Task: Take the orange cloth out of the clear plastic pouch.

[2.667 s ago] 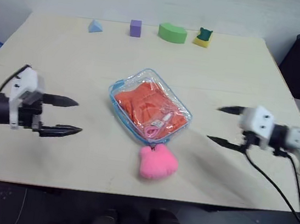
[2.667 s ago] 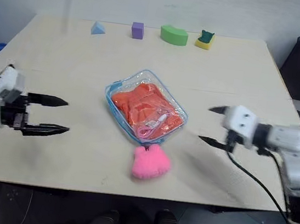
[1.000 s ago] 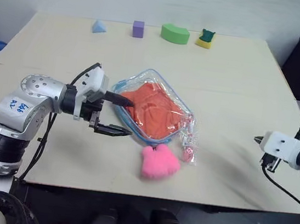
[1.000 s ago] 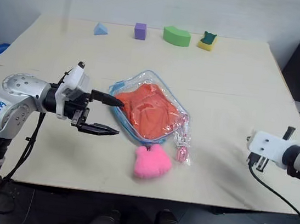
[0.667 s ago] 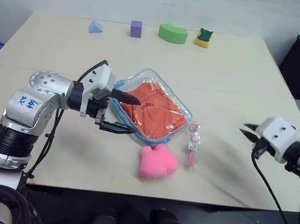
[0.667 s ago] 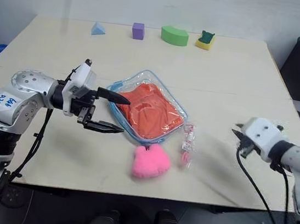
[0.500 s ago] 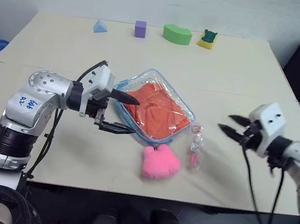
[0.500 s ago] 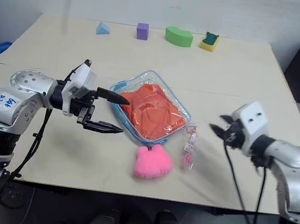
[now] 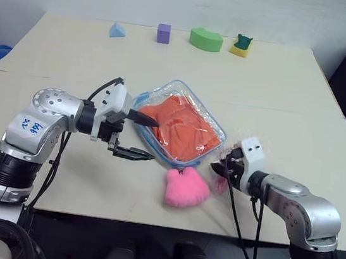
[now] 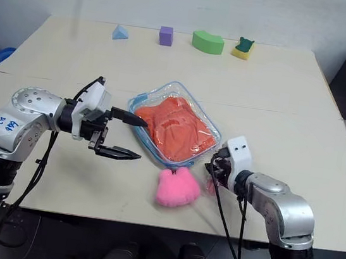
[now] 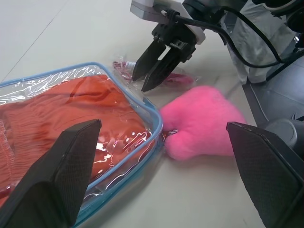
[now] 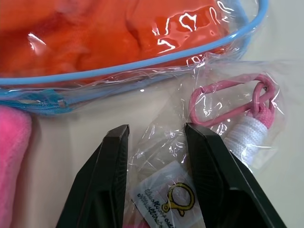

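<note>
The clear plastic pouch (image 12: 142, 71) with light blue edge trim looked glossy and crinkled, throwing white glints. The bright orange cloth (image 9: 183, 127) inside it looked soft, matt and woven. The pink plush heart (image 11: 202, 123) was fuzzy. The pale wooden surface (image 9: 262, 84) looked smooth and matt. A small crinkly cellophane packet (image 12: 223, 118) held a shiny pink clip.

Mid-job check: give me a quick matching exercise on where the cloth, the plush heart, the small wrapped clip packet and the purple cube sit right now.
Things:
1. orange cloth
2. pink plush heart
3. small wrapped clip packet
4. purple cube

Places:
A. far edge of the table
B. in front of the right gripper
C. inside the clear plastic pouch
D. on the table against the pouch's near edge

Pairs: 1-C, 2-D, 3-B, 4-A
</note>
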`<state>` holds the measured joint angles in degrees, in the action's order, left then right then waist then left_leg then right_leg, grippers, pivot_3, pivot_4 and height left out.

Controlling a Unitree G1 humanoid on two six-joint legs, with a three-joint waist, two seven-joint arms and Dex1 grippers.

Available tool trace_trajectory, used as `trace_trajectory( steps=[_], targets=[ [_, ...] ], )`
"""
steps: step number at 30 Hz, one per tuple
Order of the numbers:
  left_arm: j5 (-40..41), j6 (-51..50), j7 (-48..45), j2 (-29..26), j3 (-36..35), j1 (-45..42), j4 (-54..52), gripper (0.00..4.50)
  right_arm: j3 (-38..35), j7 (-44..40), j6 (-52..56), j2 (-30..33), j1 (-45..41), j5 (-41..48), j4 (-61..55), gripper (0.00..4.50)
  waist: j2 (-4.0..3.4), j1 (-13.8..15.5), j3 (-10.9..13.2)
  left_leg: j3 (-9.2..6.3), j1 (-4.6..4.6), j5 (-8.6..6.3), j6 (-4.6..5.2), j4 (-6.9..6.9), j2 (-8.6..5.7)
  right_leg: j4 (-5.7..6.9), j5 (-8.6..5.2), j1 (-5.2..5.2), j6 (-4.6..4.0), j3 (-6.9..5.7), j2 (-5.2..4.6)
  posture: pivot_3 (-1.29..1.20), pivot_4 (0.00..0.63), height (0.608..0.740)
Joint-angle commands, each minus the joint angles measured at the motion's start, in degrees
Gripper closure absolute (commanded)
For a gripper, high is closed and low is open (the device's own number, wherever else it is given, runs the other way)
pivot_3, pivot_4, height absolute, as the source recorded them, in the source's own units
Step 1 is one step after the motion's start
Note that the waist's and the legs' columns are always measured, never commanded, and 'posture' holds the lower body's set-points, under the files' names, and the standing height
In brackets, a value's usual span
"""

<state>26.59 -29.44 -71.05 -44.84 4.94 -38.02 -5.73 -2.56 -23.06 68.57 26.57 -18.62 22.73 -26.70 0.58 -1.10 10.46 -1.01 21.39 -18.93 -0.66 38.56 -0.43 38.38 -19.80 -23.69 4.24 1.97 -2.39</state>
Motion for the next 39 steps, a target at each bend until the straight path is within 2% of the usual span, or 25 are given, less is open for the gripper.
trace_trajectory(
  steps=[1, 2, 13, 17, 19, 23, 27, 30, 34, 39],
  targets=[
    [0.04, 0.84, -0.31, -1.10, -1.89, -0.59, -0.84, 0.00, 0.12, -0.33, -2.34, 2.46, 1.97, -0.65, -2.54, 2.21, 0.00, -0.06, 0.00, -0.01, 0.00, 0.00, 0.00, -0.01, 0.00, 0.00, 0.00, 0.00, 0.00, 0.00, 0.00, 0.00, 0.150, 0.740],
    [-0.01, 0.93, -0.28, -1.10, -1.80, -0.40, -0.97, 0.00, 0.85, -0.32, -3.10, 3.02, 2.70, -1.15, -2.60, 2.02, 0.00, -0.04, 0.00, 0.00, 0.00, -0.01, 0.01, -0.01, 0.00, 0.00, 0.00, 0.00, 0.00, 0.00, 0.00, 0.00, 0.150, 0.740],
    [-0.51, 1.68, -0.62, -0.28, -1.11, -1.84, 0.47, 0.00, 2.13, -0.09, -7.23, 4.50, 4.28, -1.89, -3.49, 2.02, 0.04, -0.43, -0.02, -0.01, 0.00, -0.02, 0.03, -0.03, 0.00, -0.04, 0.00, 0.02, 0.00, -0.02, 0.01, 0.00, 0.150, 0.740],
    [-0.67, 2.40, -0.68, 0.03, -0.92, -1.69, 0.90, 0.00, 2.70, -0.91, -8.23, 5.83, 3.89, -1.84, -5.11, 2.93, 0.04, -0.43, -0.02, -0.01, 0.00, -0.02, 0.03, -0.03, 0.00, -0.05, 0.00, 0.02, 0.00, -0.01, 0.01, 0.00, 0.150, 0.740],
    [-0.64, 2.57, -0.74, 0.09, -0.86, -1.65, 0.94, 0.00, 0.79, -0.85, -7.00, 6.02, 2.29, -0.50, -7.36, 2.93, 0.04, -0.42, -0.02, -0.01, 0.00, -0.02, 0.03, -0.04, 0.00, -0.05, 0.00, 0.01, 0.00, -0.01, 0.01, 0.00, 0.150, 0.740],
    [-1.00, 3.31, -1.01, 0.11, -0.79, -1.50, 1.46, 0.00, -7.97, 0.94, -0.40, 4.01, -3.07, 4.54, -11.35, 2.93, 0.04, -0.54, -0.02, -0.01, 0.00, -0.01, 0.03, -0.05, 0.00, -0.02, 0.00, -0.01, 0.00, 0.01, 0.02, 0.00, 0.150, 0.740],
    [-1.27, 3.89, -1.20, 0.15, -0.87, -1.49, 1.98, 0.00, -11.94, 3.24, 4.78, 4.73, -4.48, 4.65, -12.20, 2.93, 0.04, -0.37, -0.02, -0.05, 0.00, -0.01, 0.02, -0.16, 0.03, -0.09, 0.00, -0.01, 0.00, -0.04, 0.02, 0.00, 0.150, 0.740],
    [-1.39, 4.05, -1.18, 0.39, -0.77, -1.56, 2.12, 0.00, -13.11, 5.11, 7.34, 3.66, -2.98, 3.95, -11.50, 2.34, 0.04, -0.32, -0.02, -0.04, 0.04, -0.01, 0.02, -0.18, 0.02, -0.08, 0.00, 0.00, 0.00, -0.03, -0.01, 0.00, 0.150, 0.740],
    [-1.56, 4.13, -1.16, 0.76, -0.45, -2.02, 2.31, 0.00, -13.21, 7.98, 9.30, -0.94, -1.12, 3.79, -10.08, 1.07, 0.04, -0.50, -0.03, -0.02, 0.04, 0.00, 0.02, -0.23, 0.02, -0.05, 0.00, -0.01, 0.01, -0.02, 0.00, 0.00, 0.150, 0.740],
    [-1.82, 4.00, -1.51, 0.96, -0.28, -2.99, 2.90, 0.00, -10.71, 8.63, 9.42, -5.47, 0.40, 4.04, -7.53, 1.07, 0.04, -0.64, -0.03, 0.02, 0.01, 0.01, 0.01, -0.26, 0.02, 0.06, 0.00, -0.08, 0.01, 0.03, 0.04, 0.00, 0.150, 0.740]
  ],
)
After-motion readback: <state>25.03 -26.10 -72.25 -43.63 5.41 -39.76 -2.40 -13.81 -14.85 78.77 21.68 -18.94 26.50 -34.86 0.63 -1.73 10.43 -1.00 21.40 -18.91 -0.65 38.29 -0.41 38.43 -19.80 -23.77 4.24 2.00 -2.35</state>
